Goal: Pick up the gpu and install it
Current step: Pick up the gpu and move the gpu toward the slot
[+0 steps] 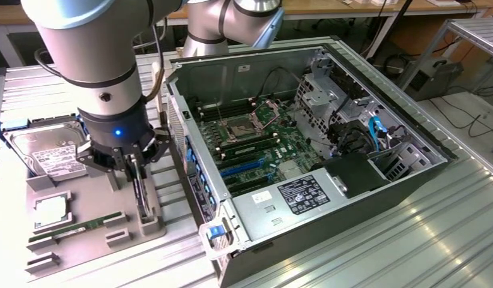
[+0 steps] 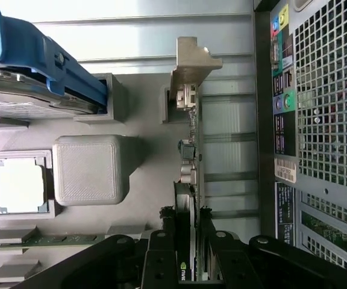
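Scene: a metal table [image 1: 438, 240] carries a gray fixture tray [image 1: 90, 192] in the lower left of the exterior view and an open computer case [image 1: 200, 78] filling the centre and right.
Arm: a silver and black robot arm comes down from the upper left of the exterior view, with a blue light on its wrist.
Gripper [image 1: 136, 175]: above the tray, pointing straight down over the card.
Gpu [image 1: 142, 201]: a thin black card standing on its long edge in a slotted gray holder on the tray, just beside the case's outer wall.
Claw state: narrow. In the wrist view the gripper [image 2: 188, 218] has 2 black fingers [image 2: 166, 224], 1 on each face of the gpu [image 2: 191, 180]; they seem to press on it, though contact is hard to confirm.
Card seat: its lower edge sits in the holder.
Hard drive [image 1: 50, 156]: silver with blue rails, propped at the tray's far end.
Processor chip [image 1: 51, 210]: square, in a tray pocket near the lower left.
Memory stick [image 1: 74, 229]: slim and green, lying below the chip.
Case interior: a green motherboard [image 1: 262, 144] with blue slots.
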`<state>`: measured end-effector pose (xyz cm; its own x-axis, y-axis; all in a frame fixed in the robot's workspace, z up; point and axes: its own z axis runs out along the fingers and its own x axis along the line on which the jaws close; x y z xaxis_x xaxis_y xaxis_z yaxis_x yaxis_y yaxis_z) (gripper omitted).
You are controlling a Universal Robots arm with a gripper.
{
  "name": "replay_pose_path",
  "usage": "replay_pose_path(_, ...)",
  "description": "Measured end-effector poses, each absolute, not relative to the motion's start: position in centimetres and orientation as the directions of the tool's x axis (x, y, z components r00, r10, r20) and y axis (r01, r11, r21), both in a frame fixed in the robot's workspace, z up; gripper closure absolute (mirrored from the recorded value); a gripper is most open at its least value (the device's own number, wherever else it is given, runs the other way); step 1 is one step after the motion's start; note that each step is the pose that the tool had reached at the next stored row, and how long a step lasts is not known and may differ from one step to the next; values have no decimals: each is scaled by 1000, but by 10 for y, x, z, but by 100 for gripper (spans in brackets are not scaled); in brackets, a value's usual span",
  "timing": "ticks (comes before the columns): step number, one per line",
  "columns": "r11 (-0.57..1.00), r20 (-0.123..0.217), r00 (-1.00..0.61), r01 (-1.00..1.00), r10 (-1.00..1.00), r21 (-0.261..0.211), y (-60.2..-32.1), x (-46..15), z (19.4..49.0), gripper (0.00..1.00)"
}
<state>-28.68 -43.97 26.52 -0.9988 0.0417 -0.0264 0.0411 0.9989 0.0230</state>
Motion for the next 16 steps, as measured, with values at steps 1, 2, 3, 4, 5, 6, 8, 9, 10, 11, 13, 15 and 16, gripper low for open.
replay_pose_path(1,999,-26,-999,37,38,23,-440,-287,267,74)
replay_pose_path(2,999,-26,-999,31,32,23,-440,-287,269,74)
replay_pose_path(3,999,-26,-999,27,27,24,-440,-287,271,74)
replay_pose_path(4,999,-26,-999,22,22,24,-440,-287,273,74)
replay_pose_path(5,1000,-26,-1000,16,17,24,-440,-287,276,74)
replay_pose_path(6,1000,-26,-1000,6,7,26,-440,-287,281,74)
replay_pose_path(8,1000,-26,-1000,-3,-3,27,-440,-287,287,74)
replay_pose_path(9,1000,-26,-1000,-8,-7,28,-440,-287,290,74)
replay_pose_path(10,1000,-26,-1000,-11,-10,29,-440,-287,293,74)
replay_pose_path(11,999,-26,-1000,-18,-17,32,-440,-287,299,74)
replay_pose_path(13,999,-27,-999,-28,-27,38,-440,-287,320,74)
replay_pose_path(15,999,-27,-999,-31,-30,39,-440,-287,329,74)
replay_pose_path(16,999,-27,-999,-32,-31,39,-440,-287,333,74)
